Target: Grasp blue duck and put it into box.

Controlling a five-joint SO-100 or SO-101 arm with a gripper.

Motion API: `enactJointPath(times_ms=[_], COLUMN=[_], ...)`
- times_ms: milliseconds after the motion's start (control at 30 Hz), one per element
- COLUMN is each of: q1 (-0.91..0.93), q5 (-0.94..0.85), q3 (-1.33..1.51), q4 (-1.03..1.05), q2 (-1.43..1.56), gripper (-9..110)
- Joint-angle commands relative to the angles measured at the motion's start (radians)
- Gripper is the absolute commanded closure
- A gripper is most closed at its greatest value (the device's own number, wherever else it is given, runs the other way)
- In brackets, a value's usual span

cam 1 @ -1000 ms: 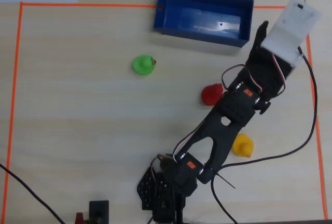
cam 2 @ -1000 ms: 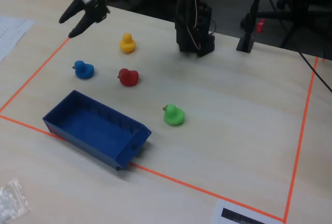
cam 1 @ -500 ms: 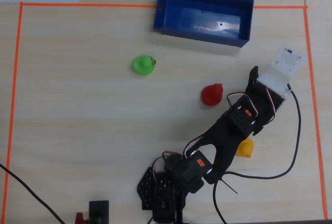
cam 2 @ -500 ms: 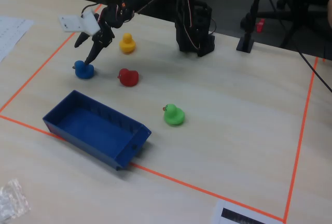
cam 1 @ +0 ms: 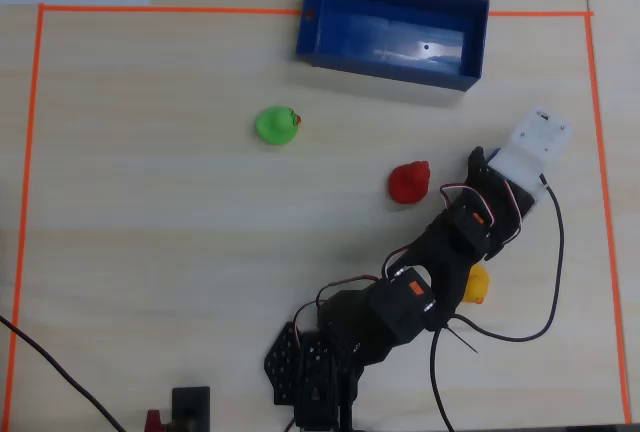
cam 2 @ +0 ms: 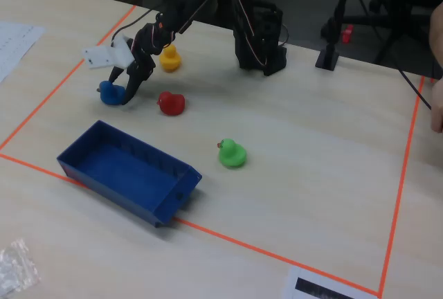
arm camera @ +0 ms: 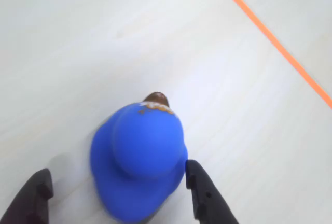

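The blue duck (arm camera: 140,156) sits on the table between my gripper's (arm camera: 118,171) two black fingers. The right finger (arm camera: 203,193) is at the duck's side, and the left finger (arm camera: 32,195) stands apart from it. The jaws are open around the duck. In the fixed view the gripper (cam 2: 124,88) is down at the blue duck (cam 2: 109,93), just beyond the box's far end. In the overhead view the arm hides the duck. The box (cam 1: 380,64) is a dark blue bin at the top of the overhead view, and it is empty in the fixed view (cam 2: 118,188).
A red duck (cam 1: 409,182) is left of the gripper, a yellow duck (cam 1: 477,285) shows beside the arm, and a green duck (cam 1: 277,124) is farther left. Orange tape (arm camera: 275,42) marks the work area's edge. A black cable (cam 1: 555,252) loops right of the arm.
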Motion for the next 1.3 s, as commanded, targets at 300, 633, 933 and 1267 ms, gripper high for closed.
enactJointPath(times_ms=[300, 633, 933, 1267], q1=[0.0, -0.026, -0.411, -0.703], q5=[0.051, 0.336, 0.782, 0.772], q3=[-0.138, -0.35, -0.804, -0.782], q4=[-0.112, 0.258, 0.733, 0.451], q2=[-0.175, -0.037, 0.094, -0.049], gripper=[69, 101, 101, 101])
